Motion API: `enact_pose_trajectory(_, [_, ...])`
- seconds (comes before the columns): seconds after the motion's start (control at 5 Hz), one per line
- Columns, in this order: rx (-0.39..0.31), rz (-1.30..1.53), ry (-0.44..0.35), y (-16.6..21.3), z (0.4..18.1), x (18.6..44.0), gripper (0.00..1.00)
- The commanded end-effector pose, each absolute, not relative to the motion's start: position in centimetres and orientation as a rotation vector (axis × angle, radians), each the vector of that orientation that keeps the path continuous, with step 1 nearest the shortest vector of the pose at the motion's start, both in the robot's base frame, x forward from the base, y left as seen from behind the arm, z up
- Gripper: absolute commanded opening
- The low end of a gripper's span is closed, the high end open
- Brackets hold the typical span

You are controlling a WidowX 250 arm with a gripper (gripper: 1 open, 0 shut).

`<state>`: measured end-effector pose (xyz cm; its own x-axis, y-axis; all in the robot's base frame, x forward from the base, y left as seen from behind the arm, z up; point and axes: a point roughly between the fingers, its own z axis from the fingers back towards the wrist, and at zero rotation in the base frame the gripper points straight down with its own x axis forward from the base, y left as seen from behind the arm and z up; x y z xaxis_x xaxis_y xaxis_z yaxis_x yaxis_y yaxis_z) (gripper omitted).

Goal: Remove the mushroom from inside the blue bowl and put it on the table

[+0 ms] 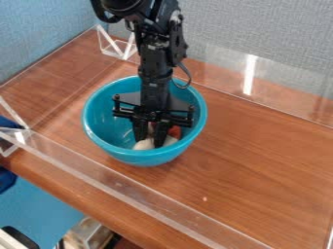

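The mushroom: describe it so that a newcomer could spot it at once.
On the wood-grain table sits a round turquoise bowl. Low inside it, beneath the black gripper, look for the mushroom: its pale stem stands out against the blue.

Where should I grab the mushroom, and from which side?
Probably the thick cream-white stem of the toy mushroom, from straight above: it appears to lie on its side, reddish cap toward the right of the picture, and the deep glossy turquoise bowl's wall hinders side approaches.
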<state>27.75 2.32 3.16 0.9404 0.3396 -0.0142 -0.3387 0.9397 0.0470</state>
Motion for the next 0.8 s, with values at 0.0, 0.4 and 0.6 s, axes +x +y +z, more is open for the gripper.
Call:
enact_pose_trajectory(0.0, [0.043, 0.295, 0.039, 2.40, 2.60, 27.12, 0.00])
enact_pose_trajectory(0.4, [0.047, 0.136, 0.030, 3.02, 2.47, 27.65, 0.00])
enact_pose_trajectory(0.6, [0.049, 0.057, 0.025, 3.30, 2.51, 27.88, 0.00])
